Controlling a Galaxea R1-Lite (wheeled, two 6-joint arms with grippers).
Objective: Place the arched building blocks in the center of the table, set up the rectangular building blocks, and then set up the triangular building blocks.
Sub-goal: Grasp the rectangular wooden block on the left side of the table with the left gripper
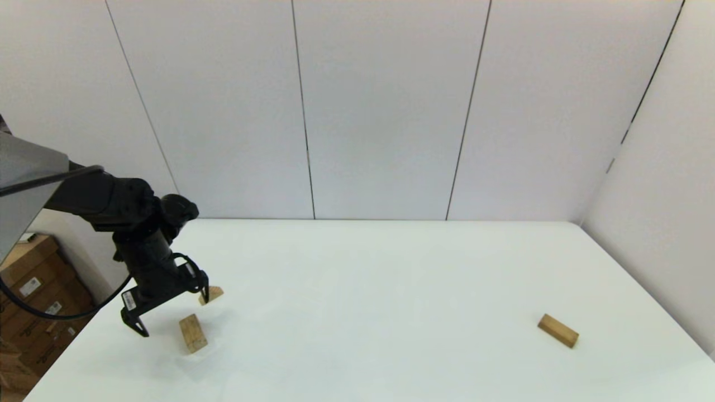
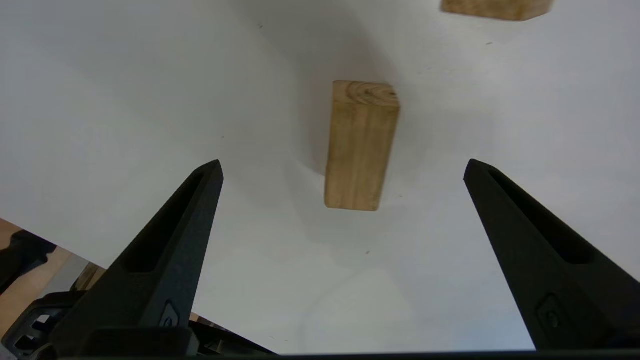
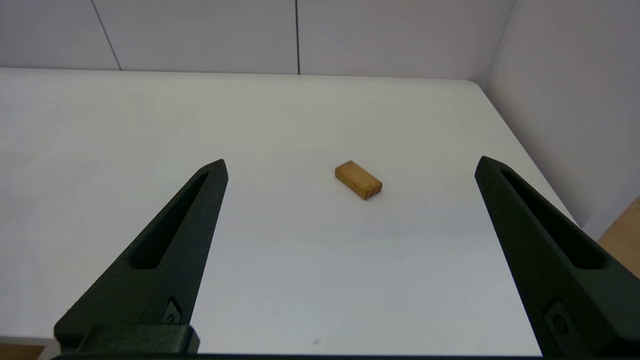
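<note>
Two light-brown oblong blocks lie flat on the white table (image 1: 363,268). One (image 1: 192,333) (image 2: 361,145) is at the near left, the other (image 1: 558,330) (image 3: 358,180) at the near right. Neither shows a hollow on its visible faces, so I cannot tell the arched block from the rectangular one. The small triangular block (image 1: 212,293) (image 2: 495,9) sits just behind the left one, partly behind a finger. My left gripper (image 1: 174,317) (image 2: 344,162) hangs open above the left block, straddling it without touching. My right gripper (image 3: 350,162) is open and empty, well short of the right block.
The table's left edge (image 1: 67,357) runs close to the left block, with cardboard boxes (image 1: 33,296) on the floor beyond it. White wall panels (image 1: 380,111) close off the back and right side. The right arm is out of the head view.
</note>
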